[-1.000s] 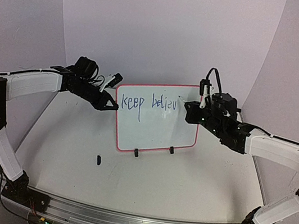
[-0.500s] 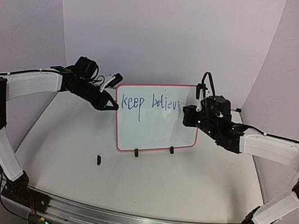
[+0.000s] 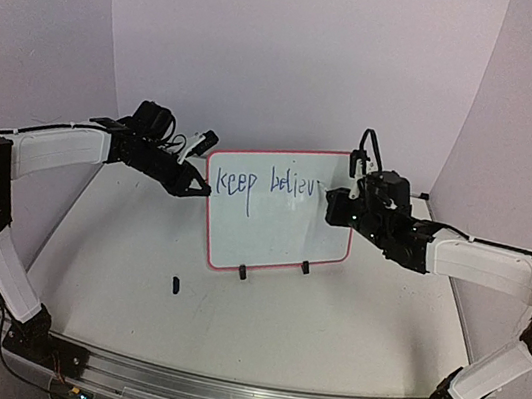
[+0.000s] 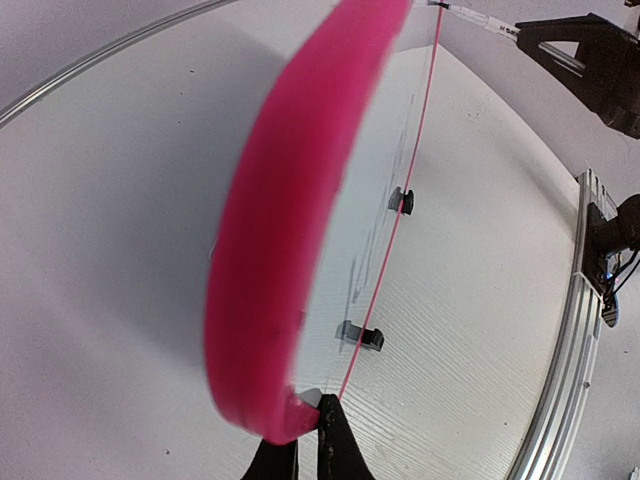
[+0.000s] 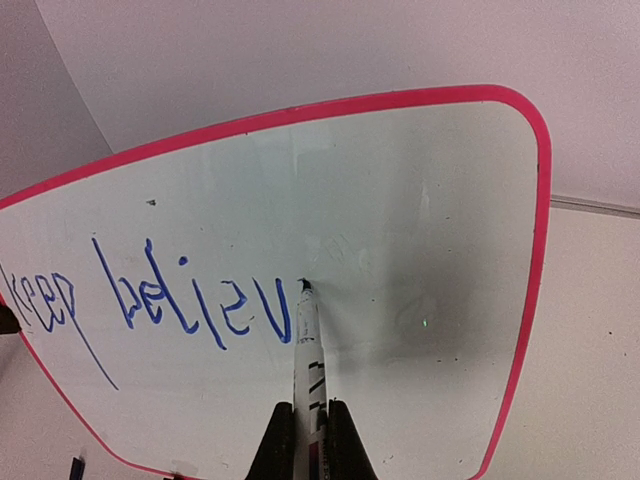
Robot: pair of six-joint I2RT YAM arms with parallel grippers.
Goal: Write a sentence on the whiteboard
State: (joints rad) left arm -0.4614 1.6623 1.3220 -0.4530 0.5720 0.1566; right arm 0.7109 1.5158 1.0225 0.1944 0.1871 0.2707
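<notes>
Nearest me, the metal rail [image 3: 235, 397] carries both arm bases. Beyond it, on the counter [image 3: 347, 324], lies a small black piece [image 3: 175, 284], too small for me to identify and well apart from the board.

The whiteboard [image 3: 277, 227] stands upright on its two black clip feet [image 3: 242, 272] toward the back middle of the counter, with its face turned toward my camera.

My left pincer [image 3: 202, 188] is clamped on the board's left edge. In the left wrist view its fingers [image 4: 335, 450] are pinched together over the red border [image 4: 290, 220].

My right pincer [image 5: 305, 430] is closed around a marker [image 5: 307, 340]. The marker's tip touches the white surface just right of the last letter written.

The sentence [image 5: 150, 295] runs across the upper part of the board in thin blue strokes, and I read it as "keep believ". The lower part of the board is bare white.

Behind everything rises a pale wall [image 3: 289, 51].
</notes>
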